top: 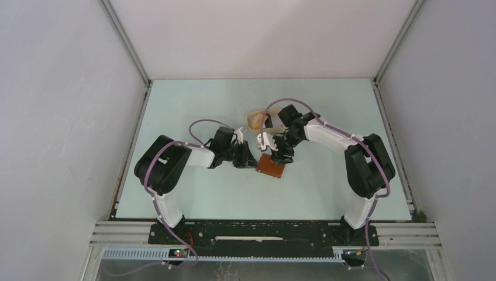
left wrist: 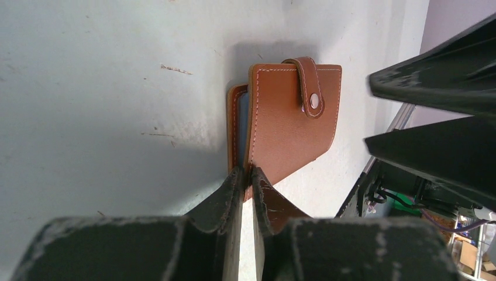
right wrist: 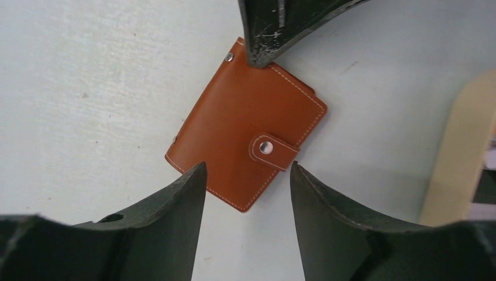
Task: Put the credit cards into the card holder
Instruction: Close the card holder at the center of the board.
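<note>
A squarish card holder (right wrist: 240, 117) of smooth reddish-brown leather, edged with pale stitching and crossed by a strap with a round metal snap (right wrist: 266, 147), is seen lying mid-way across the pale, lightly scuffed surface (top: 193, 117), near a tan oval tray (top: 255, 120). Its covers are slightly parted, and a light blue sliver (left wrist: 241, 120) is shown between them, though whether it is a card cannot be told. The left gripper (left wrist: 247, 175), reached in low from the left, is pinched on the front cover's corner, while the right gripper (right wrist: 247, 170) is held above it with fingers spread.
</note>
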